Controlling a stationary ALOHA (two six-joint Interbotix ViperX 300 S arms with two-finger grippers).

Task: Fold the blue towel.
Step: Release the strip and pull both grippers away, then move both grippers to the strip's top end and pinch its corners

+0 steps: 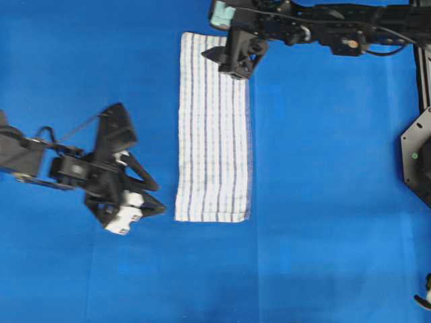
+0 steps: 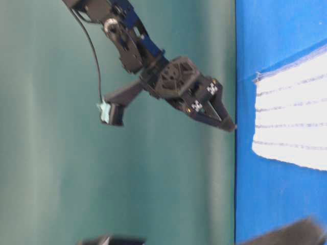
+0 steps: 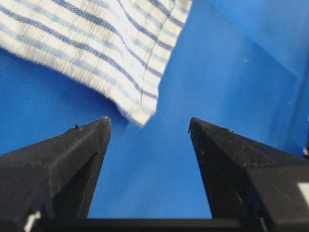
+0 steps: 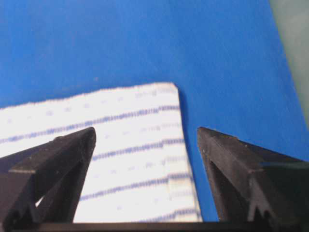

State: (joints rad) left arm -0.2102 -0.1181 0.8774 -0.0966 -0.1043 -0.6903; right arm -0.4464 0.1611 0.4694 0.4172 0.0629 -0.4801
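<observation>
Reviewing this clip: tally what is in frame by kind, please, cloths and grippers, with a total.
Striped towel: 1
Plain blue table covering: 1
Grippers: 2, the left gripper and the right gripper, both open
Total: 4

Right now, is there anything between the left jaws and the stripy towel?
No. Only bare blue table covering lies between the left gripper and the blue towel, as the overhead and left wrist views show.

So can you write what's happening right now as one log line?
blue towel: folded narrow, flat on table | left gripper: open, empty, beside towel's near corner | right gripper: open, empty, over far corner
</observation>
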